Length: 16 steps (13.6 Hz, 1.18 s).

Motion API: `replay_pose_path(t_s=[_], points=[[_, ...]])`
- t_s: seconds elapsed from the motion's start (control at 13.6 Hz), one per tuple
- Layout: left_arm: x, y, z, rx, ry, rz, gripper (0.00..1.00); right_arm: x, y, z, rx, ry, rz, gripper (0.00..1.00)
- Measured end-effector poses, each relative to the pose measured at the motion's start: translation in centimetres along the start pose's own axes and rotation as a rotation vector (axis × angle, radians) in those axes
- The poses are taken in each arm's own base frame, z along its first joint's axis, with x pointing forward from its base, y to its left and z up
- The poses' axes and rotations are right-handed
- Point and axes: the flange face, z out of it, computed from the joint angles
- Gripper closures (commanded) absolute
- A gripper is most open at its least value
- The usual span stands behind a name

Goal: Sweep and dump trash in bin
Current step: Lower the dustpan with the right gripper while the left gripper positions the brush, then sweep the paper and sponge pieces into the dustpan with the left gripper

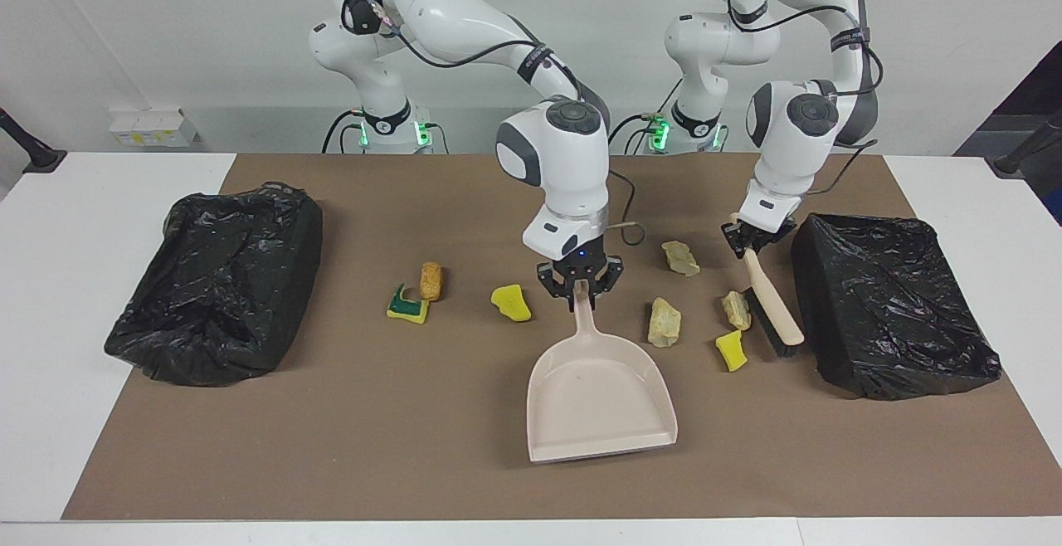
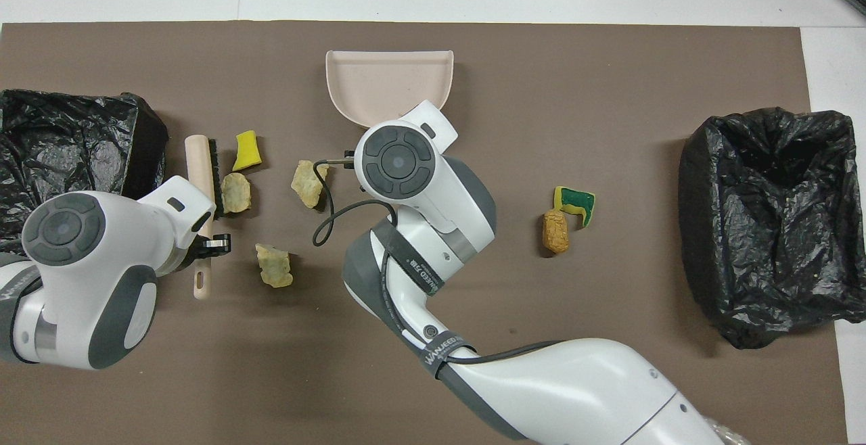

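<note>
My right gripper [image 1: 580, 290] is shut on the handle of the beige dustpan [image 1: 599, 401], whose mouth points away from the robots. My left gripper [image 1: 753, 239] is shut on the beige brush [image 1: 776, 314], which slants down beside the bin [image 1: 892, 305] at the left arm's end. The trash lies on the mat. Next to the bristles are a beige lump [image 1: 734, 309] and a yellow chunk [image 1: 731, 350]. Two more beige lumps [image 1: 664, 322] [image 1: 680, 257] lie between brush and pan. A yellow sponge [image 1: 511, 302], an orange-brown piece [image 1: 431, 280] and a green-sided sponge [image 1: 406, 305] lie toward the right arm's end.
A second black-bagged bin [image 1: 220, 280] stands at the right arm's end of the brown mat [image 1: 373, 446]. The right arm's cable [image 2: 325, 218] loops over the mat near a beige lump [image 2: 308, 182]. White table [image 1: 58, 363] borders the mat.
</note>
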Motion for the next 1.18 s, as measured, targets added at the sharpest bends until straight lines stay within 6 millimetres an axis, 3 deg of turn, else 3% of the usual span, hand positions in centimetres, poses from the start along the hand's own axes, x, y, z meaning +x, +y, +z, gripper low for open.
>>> replay_pose_path(t_s=[0.22,0.37,0.59,0.88,1.18], points=[[0.0,0.1,0.6,0.003,-0.012,0.003,1.0,0.0,3.3,-2.1,-0.044,-0.085,-0.228,1.0],[-0.1,0.5,1.3,0.006,-0.025,0.01,1.0,-0.8,4.5,-2.8,-0.051,-0.164,-0.416,1.0],[-0.3,1.3,1.3,0.007,-0.025,0.031,1.0,-2.1,6.3,-1.5,0.009,-0.249,-0.731,1.0],[-1.5,5.5,2.0,0.01,-0.035,0.115,1.0,-3.6,7.8,0.3,0.068,-0.274,-1.095,1.0],[-2.5,8.5,2.1,0.002,-0.031,0.172,1.0,-4.6,7.4,1.4,0.081,-0.249,-1.191,1.0]])
